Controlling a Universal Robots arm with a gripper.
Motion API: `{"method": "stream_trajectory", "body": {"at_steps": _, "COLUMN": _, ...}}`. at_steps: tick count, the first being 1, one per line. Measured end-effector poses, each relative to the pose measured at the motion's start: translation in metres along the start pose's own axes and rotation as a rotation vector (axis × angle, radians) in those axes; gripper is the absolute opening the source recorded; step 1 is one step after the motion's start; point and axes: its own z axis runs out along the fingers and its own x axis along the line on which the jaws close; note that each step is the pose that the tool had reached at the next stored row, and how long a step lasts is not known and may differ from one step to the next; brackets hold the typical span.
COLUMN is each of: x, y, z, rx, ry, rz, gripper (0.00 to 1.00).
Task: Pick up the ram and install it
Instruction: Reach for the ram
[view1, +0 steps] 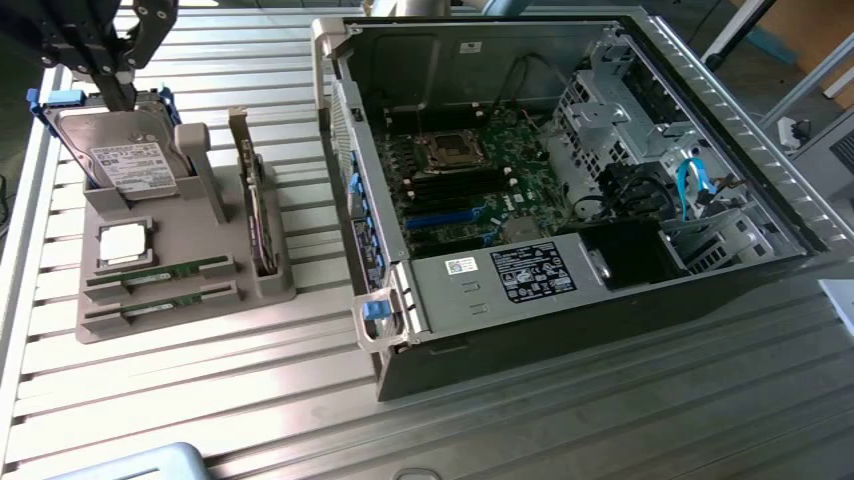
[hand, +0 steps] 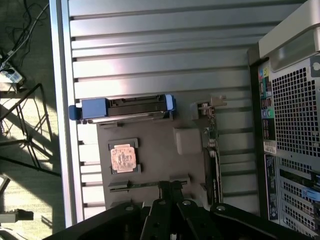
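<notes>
Your jaws are hovering closed, empty, above the grey plastic holder (view1: 187, 235) where a thin green ram stick (view1: 163, 272) is lying.

The hand (hand: 170, 186), fingers pressed together, hangs above the grey holder (hand: 156, 146) on the slatted surface (hand: 150, 50). The holder carries a blue-framed hard drive (hand: 122, 107) at one end, a processor (hand: 123, 158) midway, and the ram (hand: 135, 184) beyond it.
</notes>
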Motion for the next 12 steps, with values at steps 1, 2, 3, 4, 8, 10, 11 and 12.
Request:
{"method": "stream_trajectory", "body": {"at_steps": 1, "x": 0.000, "y": -0.0009, "z": -0.0001, "rx": 0.0002, "ry": 0.0000, "rz": 0.000, "gripper": 0.10}}
{"method": "stream_trajectory", "body": {"at_steps": 2, "x": 0.000, "y": -0.0018, "z": -0.0001, "rx": 0.0003, "ry": 0.0000, "rz": 0.000, "gripper": 0.10}}
{"method": "stream_trajectory", "body": {"at_steps": 3, "x": 0.000, "y": -0.0033, "z": -0.0002, "rx": 0.0005, "ry": 0.0000, "rz": 0.000, "gripper": 0.10}}
{"method": "stream_trajectory", "body": {"at_steps": 4, "x": 0.000, "y": -0.0044, "z": -0.0002, "rx": 0.0006, "ry": -0.0001, "rz": 0.000, "gripper": 0.10}}
{"method": "stream_trajectory", "body": {"at_steps": 8, "x": -0.001, "y": -0.0089, "z": -0.0003, "rx": 0.0012, "ry": -0.0001, "rz": 0.000, "gripper": 0.10}}
{"method": "stream_trajectory", "body": {"at_steps": 10, "x": -0.001, "y": -0.0111, "z": -0.0005, "rx": 0.0016, "ry": -0.0001, "rz": 0.000, "gripper": 0.10}}
{"method": "stream_trajectory", "body": {"at_steps": 11, "x": -0.001, "y": -0.0127, "z": -0.0005, "rx": 0.0018, "ry": -0.0002, "rz": 0.000, "gripper": 0.10}}
{"method": "stream_trajectory", "body": {"at_steps": 12, "x": -0.001, "y": -0.0136, "z": -0.0005, "rx": 0.0019, "ry": -0.0002, "rz": 0.000, "gripper": 0.10}}
